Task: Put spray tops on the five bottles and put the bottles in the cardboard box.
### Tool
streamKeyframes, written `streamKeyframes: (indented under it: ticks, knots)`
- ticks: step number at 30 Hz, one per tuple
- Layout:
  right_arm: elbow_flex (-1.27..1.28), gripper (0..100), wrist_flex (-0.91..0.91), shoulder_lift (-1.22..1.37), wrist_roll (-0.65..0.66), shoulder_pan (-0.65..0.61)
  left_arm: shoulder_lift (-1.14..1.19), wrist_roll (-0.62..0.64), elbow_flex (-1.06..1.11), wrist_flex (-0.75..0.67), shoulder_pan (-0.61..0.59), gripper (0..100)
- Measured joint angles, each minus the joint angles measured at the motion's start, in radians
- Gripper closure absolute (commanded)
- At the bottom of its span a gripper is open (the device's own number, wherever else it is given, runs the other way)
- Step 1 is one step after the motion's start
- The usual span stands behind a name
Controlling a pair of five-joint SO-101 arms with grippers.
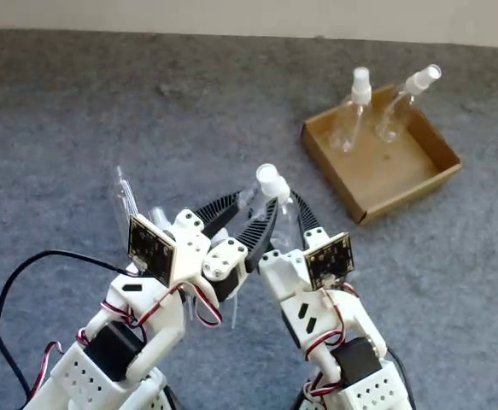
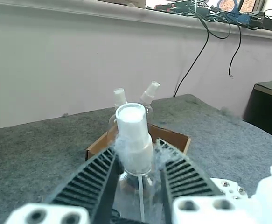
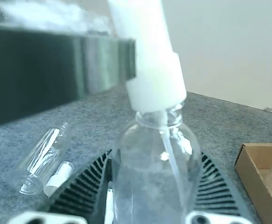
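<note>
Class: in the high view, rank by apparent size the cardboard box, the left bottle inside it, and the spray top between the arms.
1. cardboard box
2. left bottle
3. spray top on the held bottle, smallest despite sitting nearer the camera

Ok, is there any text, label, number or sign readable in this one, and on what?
None can be read.
On the box: no print.
On the two bottles in it: no labels.
On the held bottle and its spray top: no label.
On the wrist boards: any marks are too small to read.
</note>
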Motion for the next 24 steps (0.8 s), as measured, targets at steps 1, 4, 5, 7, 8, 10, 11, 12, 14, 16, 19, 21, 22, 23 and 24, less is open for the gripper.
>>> streamKeyframes:
  ticks: [1,4,5,7,8,10,11,12,14,16,19,21,22,23,24]
  knots:
    - [0.000,82.6,0.000,0.000,0.000,0.000,0.000,0.000,0.000,0.000,0.000,86]
    - [0.000,82.6,0.000,0.000,0.000,0.000,0.000,0.000,0.000,0.000,0.000,83]
    - [0.000,82.6,0.000,0.000,0.000,0.000,0.000,0.000,0.000,0.000,0.000,83]
    - [0.000,82.6,0.000,0.000,0.000,0.000,0.000,0.000,0.000,0.000,0.000,84]
    - [0.000,82.6,0.000,0.000,0.000,0.000,0.000,0.000,0.000,0.000,0.000,84]
    - [0.000,82.6,0.000,0.000,0.000,0.000,0.000,0.000,0.000,0.000,0.000,84]
    - [0.000,82.6,0.000,0.000,0.000,0.000,0.000,0.000,0.000,0.000,0.000,84]
    - [0.000,82.6,0.000,0.000,0.000,0.000,0.000,0.000,0.000,0.000,0.000,84]
    - [0.000,82.6,0.000,0.000,0.000,0.000,0.000,0.000,0.000,0.000,0.000,84]
    - [0.000,82.6,0.000,0.000,0.000,0.000,0.000,0.000,0.000,0.000,0.000,84]
    - [0.000,82.6,0.000,0.000,0.000,0.000,0.035,-0.028,-0.005,0.000,0.000,84]
    - [0.000,82.6,0.000,0.000,0.000,0.000,0.100,-0.055,-0.026,0.000,0.000,84]
    - [0.000,82.6,0.000,0.000,0.000,0.002,0.135,-0.055,-0.040,-0.006,0.002,84]
    - [0.000,82.6,0.000,0.000,0.000,0.003,0.169,-0.055,-0.054,-0.021,0.000,84]
    - [0.000,82.6,0.000,0.000,0.000,0.003,0.198,-0.055,-0.069,-0.032,0.000,84]
